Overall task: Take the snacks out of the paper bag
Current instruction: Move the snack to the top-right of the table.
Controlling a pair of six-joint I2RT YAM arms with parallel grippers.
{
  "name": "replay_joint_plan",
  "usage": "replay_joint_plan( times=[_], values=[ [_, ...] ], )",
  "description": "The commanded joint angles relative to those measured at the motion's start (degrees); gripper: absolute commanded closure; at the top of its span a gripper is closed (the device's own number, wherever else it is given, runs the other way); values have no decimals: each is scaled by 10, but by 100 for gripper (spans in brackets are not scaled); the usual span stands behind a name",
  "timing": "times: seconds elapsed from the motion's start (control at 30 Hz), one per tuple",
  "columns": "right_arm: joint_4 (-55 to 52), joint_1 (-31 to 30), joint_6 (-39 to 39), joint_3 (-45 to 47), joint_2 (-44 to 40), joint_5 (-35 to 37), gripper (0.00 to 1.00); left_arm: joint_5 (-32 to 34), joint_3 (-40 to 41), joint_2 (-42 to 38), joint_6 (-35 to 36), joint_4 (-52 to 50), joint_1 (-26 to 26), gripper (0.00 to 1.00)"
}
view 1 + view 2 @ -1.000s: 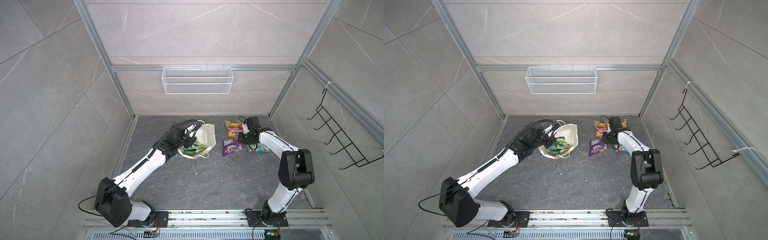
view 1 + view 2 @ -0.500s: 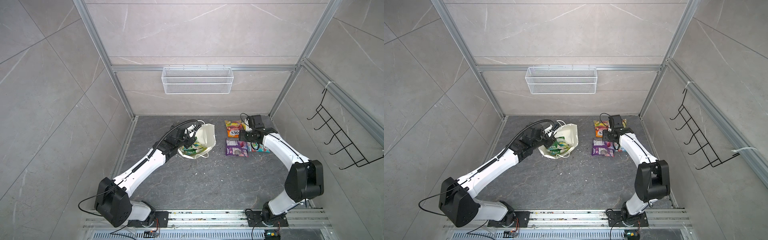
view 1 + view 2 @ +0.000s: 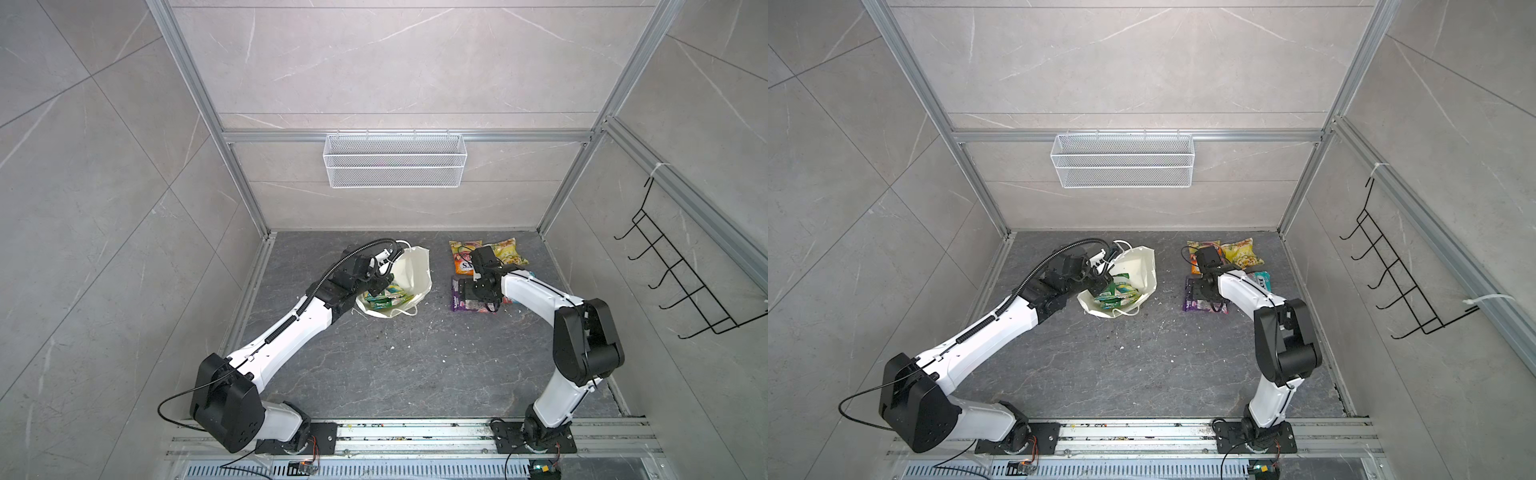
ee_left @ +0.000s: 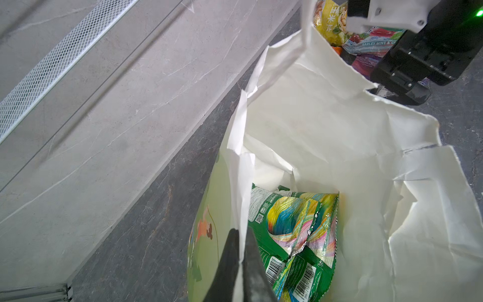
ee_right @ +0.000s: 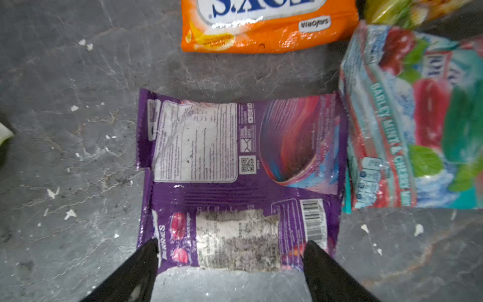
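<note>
Opened wide since a second ago, right gripper (image 5: 231,247) empty over purple packet (image 5: 235,157) at six o'clock of orange packet (image 5: 261,31); left gripper (image 4: 240,235) pinched on paper bag (image 3: 415,270) at purple packet's nine o'clock, green packets (image 4: 295,230) inside, paper liable to tear if pulled.

Wire basket (image 3: 395,166), black hook rack (image 3: 681,274)

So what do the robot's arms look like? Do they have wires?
Yes! The left arm and right arm are smooth white tubes with chunky black joints. A ribbed black hose runs along the left one, and thin black wires loop at its base. The right gripper has two pointed black fingers.
</note>
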State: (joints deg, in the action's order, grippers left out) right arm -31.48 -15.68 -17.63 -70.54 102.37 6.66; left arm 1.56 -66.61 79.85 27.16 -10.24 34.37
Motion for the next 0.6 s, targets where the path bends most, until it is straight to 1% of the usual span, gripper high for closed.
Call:
replay_joint_plan(
  times=[0.0,0.13,0.27,0.33,0.5,0.57],
  values=[
    [15,0,-18,-3,23,3,16,-9,-22,-1,-10,8,0,100],
    [21,0,-23,-14,48,5,23,-9,-22,0,-11,8,0,100],
    [15,0,-22,-33,79,12,25,-7,-21,-2,-11,7,0,100],
    [16,0,-17,-39,89,13,28,-5,-18,-7,-11,7,-1,100],
    [15,0,-7,-53,101,7,33,0,-12,-13,-11,7,0,100],
    [13,0,-4,-58,103,4,33,0,-12,-14,-10,8,0,100]
  ],
)
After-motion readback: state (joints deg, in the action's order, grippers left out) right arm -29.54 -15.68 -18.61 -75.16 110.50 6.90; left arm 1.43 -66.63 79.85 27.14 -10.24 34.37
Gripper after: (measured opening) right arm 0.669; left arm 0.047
